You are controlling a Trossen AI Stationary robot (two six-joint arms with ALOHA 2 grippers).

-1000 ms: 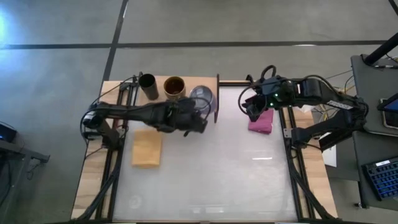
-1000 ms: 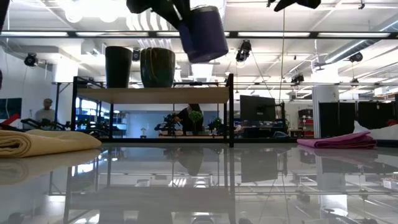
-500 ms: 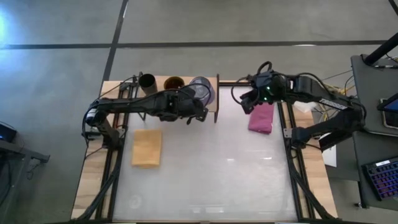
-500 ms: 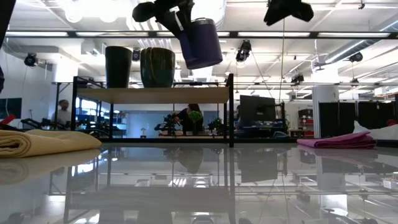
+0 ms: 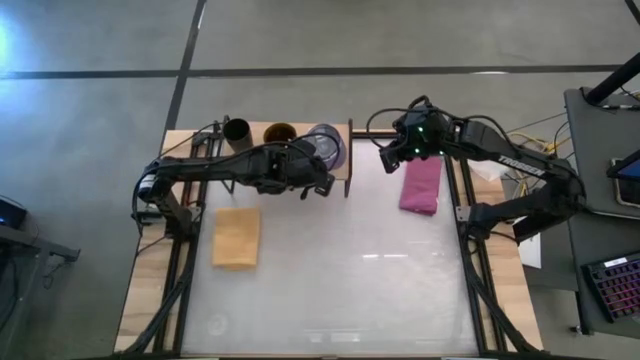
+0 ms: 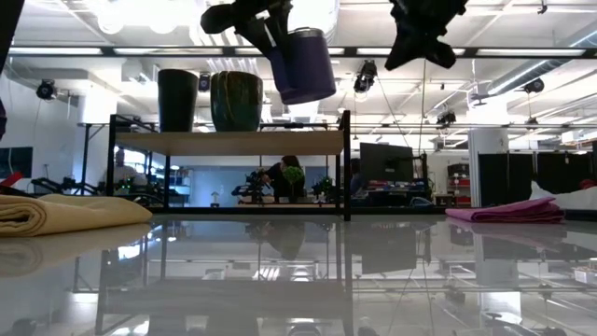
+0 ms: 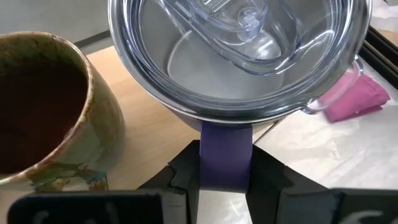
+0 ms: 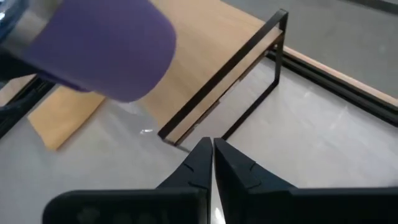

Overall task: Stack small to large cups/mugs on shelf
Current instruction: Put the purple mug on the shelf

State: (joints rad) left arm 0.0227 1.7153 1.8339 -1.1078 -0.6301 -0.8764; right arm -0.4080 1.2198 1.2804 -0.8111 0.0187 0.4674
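The shelf [image 5: 288, 176] lies mostly hidden under the left arm in the high view; the low view shows its board [image 6: 229, 142] clearly. The purple tumbler [image 6: 303, 63] hangs tilted in the air above the shelf's free end, its base in plain view, clear of the left gripper [image 7: 225, 163], whose fingers pinch its handle from both flanks. Just beside that gripper, on the board, stands the tan-olive mug [image 7: 46, 109], partly cut off at the wrist picture's edge; beyond it stands the black cup [image 6: 177, 100]. The right gripper [image 8: 212, 155] hovers raised, past the shelf's end post, fingers pressed together on nothing. A magenta cloth [image 5: 420, 186] lies near it.
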